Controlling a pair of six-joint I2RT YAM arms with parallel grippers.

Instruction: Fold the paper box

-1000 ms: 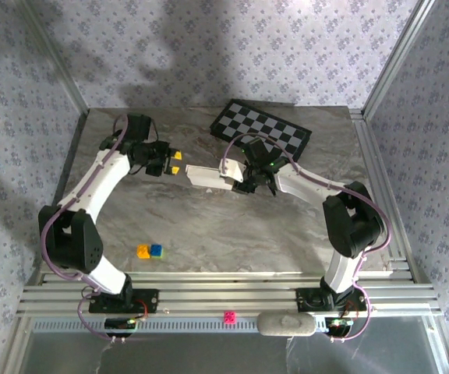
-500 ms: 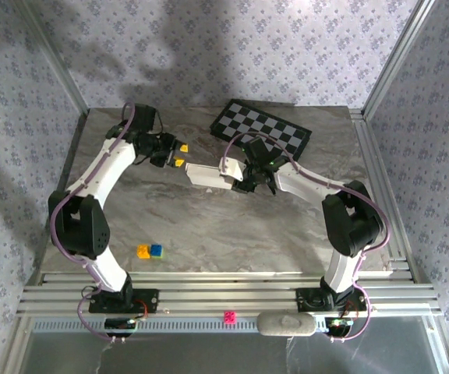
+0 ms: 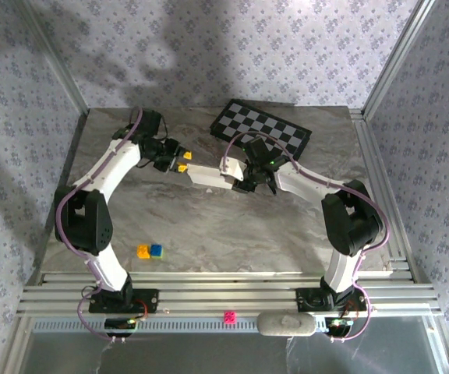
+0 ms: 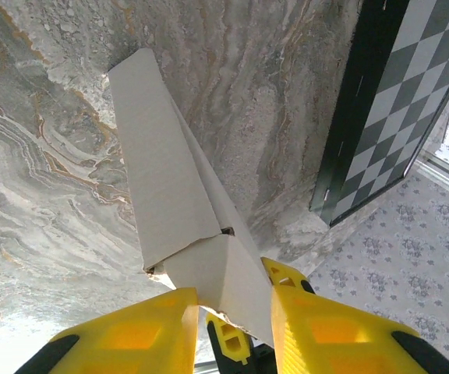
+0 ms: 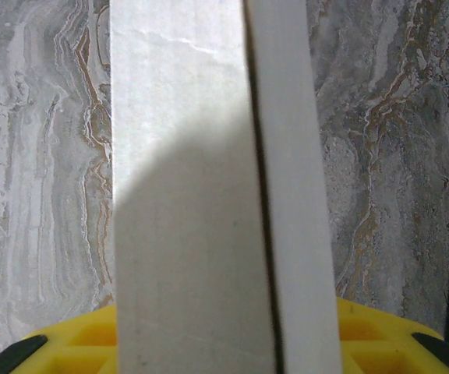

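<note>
Right wrist cam: the paper box (image 5: 209, 195) runs off the top and bottom edges and covers most of the right gripper (image 5: 217, 354), so only its yellow corners peek out. Left wrist cam: the box's near end shows between the left fingertips (image 4: 231, 300). Honestly it's not pinched there yet. The checkered board (image 4: 396, 101) gets chopped by the right edge.

Left tool (image 3: 184, 161) approaching, right tool (image 3: 238, 181) gripping
</note>
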